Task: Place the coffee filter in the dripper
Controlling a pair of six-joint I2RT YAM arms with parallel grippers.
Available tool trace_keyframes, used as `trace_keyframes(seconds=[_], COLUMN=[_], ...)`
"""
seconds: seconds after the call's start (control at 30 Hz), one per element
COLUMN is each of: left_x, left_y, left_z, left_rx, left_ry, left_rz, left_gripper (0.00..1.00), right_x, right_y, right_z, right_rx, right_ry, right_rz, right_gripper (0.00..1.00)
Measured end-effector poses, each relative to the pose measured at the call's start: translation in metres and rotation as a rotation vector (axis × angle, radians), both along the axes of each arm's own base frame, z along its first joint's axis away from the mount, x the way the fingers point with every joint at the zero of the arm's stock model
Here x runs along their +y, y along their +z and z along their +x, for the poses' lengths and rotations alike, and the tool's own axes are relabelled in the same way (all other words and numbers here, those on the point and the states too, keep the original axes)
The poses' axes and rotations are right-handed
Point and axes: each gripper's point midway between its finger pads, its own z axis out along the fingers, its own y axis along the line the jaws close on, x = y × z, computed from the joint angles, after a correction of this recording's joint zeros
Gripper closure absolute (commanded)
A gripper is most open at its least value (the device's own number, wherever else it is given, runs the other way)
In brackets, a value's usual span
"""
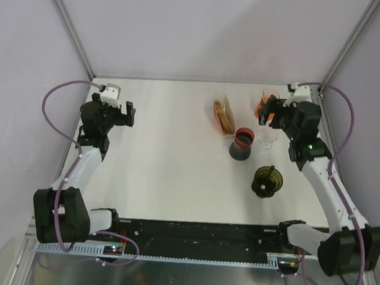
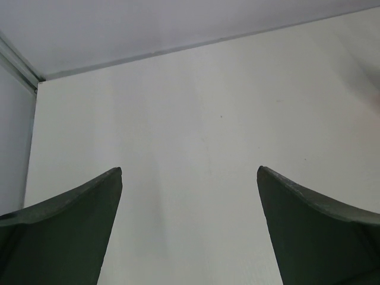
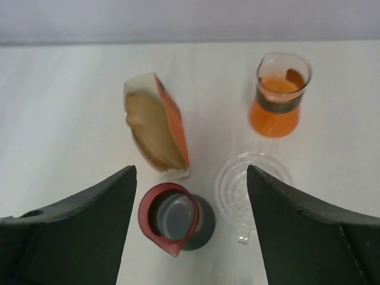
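Left tool (image 2: 189, 169), right tool (image 3: 190, 168) spread, empty; red jug (image 3: 173, 218) just beside dripper (image 3: 246, 190) and filter bag (image 3: 155, 127); carafe (image 3: 278, 98) near.

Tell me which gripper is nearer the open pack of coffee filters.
Right. The right gripper hangs close to the filter pack, on its right in the top view; the left gripper sits far off to its left.

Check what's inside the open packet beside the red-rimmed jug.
Brown paper filters show in the open mouth of the packet. Its walls hide their lower parts, so how many there are cannot be told.
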Motion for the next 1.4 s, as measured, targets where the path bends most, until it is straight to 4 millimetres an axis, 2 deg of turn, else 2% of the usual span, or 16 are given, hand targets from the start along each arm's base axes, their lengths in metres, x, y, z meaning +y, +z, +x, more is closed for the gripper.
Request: trace_keyframes(seconds=[0.13,0.27,0.37,0.5,0.63,0.77,0.83,0.97,1.03,1.27,1.33,1.4], left_x=[-0.001,-0.003,-0.004,-0.008,-0.008,-0.008,-0.007,-0.003,-0.003,-0.003,-0.002,-0.002], left_y=[0.011,0.005,0.0,-0.009,-0.012,-0.011,-0.01,-0.012,-0.013,-0.015,-0.014,-0.012], left_z=[-0.01,-0.028,-0.036,-0.045,-0.05,-0.054,-0.055,-0.056,-0.057,-0.059,-0.06,-0.059], left_rx=[0.065,0.148,0.197,0.249,0.273,0.276,0.275,0.286,0.289,0.303,0.305,0.303], left_ry=[-0.017,-0.03,-0.037,-0.054,-0.056,-0.053,-0.05,-0.036,-0.035,-0.037,-0.038,-0.039], left_rz=[0.03,0.04,0.035,0.024,0.021,0.023,0.03,0.048,0.054,0.056,0.06,0.062], left_gripper=[0.0,0.0,0.0,0.0,0.0,0.0,0.0,0.0,0.0,0.0,0.0,0.0], right_x=[0.024,0.033,0.031,0.029,0.03,0.032,0.033,0.039,0.042,0.074,0.088,0.111], right_y=[-0.019,-0.064,-0.094,-0.116,-0.127,-0.14,-0.146,-0.157,-0.158,-0.144,-0.14,-0.137], right_z=[0.009,-0.001,-0.01,-0.012,-0.005,0.001,0.003,0.003,0.0,-0.018,-0.026,-0.037], right_rx=[0.174,0.372,0.496,0.585,0.614,0.647,0.662,0.686,0.686,0.664,0.647,0.618], right_ry=[0.055,0.071,0.075,0.083,0.087,0.095,0.094,0.112,0.124,0.198,0.251,0.342], right_rz=[-0.061,-0.159,-0.217,-0.258,-0.281,-0.302,-0.314,-0.35,-0.381,-0.522,-0.563,-0.611], right_gripper=[0.21,0.22,0.29,0.4,0.53,0.59,0.65,0.88,0.96,1.0,1.0,1.0])
